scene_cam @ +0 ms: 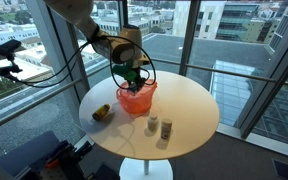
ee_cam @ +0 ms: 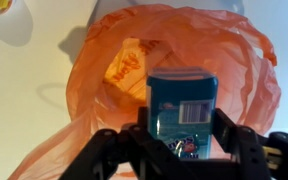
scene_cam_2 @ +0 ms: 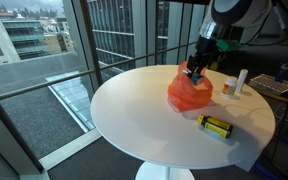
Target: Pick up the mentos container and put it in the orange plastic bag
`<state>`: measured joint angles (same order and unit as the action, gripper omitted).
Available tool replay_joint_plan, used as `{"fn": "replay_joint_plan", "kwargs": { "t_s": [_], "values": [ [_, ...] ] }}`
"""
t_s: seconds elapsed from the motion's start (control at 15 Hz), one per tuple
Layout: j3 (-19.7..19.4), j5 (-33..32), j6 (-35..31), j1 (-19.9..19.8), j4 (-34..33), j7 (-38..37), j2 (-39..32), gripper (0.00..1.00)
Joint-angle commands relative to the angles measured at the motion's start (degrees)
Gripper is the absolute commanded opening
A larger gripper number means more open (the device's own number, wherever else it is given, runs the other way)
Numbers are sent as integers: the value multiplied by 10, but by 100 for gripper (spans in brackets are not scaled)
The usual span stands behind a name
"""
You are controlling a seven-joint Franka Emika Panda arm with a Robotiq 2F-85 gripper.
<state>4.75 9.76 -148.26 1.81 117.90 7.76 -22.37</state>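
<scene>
My gripper (ee_cam: 181, 128) is shut on the blue mentos container (ee_cam: 182, 108), with a finger on each side of it. It holds the container right above the open mouth of the orange plastic bag (ee_cam: 239, 70), which lies on the round white table (scene_cam: 194, 110). In both exterior views the gripper (scene_cam: 134, 72) (scene_cam_2: 197, 68) hangs just over the bag (scene_cam: 136, 100) (scene_cam_2: 187, 93). The container is barely visible there.
A yellow container (scene_cam: 102, 112) (scene_cam_2: 217, 126) lies on its side on the table. Two small upright bottles (scene_cam: 160, 126) (scene_cam_2: 234, 84) stand near the table edge. Glass walls surround the table. A camera on a stand (scene_cam: 4, 55) is beside it.
</scene>
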Motion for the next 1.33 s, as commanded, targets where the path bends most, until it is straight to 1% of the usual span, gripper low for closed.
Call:
{"fn": "replay_joint_plan", "kwargs": {
  "t_s": [0.0, 0.2, 0.67, 0.73, 0.8, 0.87, 1.0, 1.27],
  "values": [
    [6, -3, -9, -2, -16, -13, -21, 39],
    [8, -7, -11, 0, -7, -14, -25, 39],
    [-3, -33, -20, 15, -7, -33, -46, 39],
    [-4, -37, -19, 16, -7, -36, -48, 65],
    [-4, -40, -19, 16, -7, -38, -50, 82],
    [-5, -44, -19, 17, -7, -41, -51, 90],
    [-5, -48, -18, 18, -6, -41, -51, 99],
    [-1, -48, -12, 14, -4, -36, -44, 100]
  ]
}}
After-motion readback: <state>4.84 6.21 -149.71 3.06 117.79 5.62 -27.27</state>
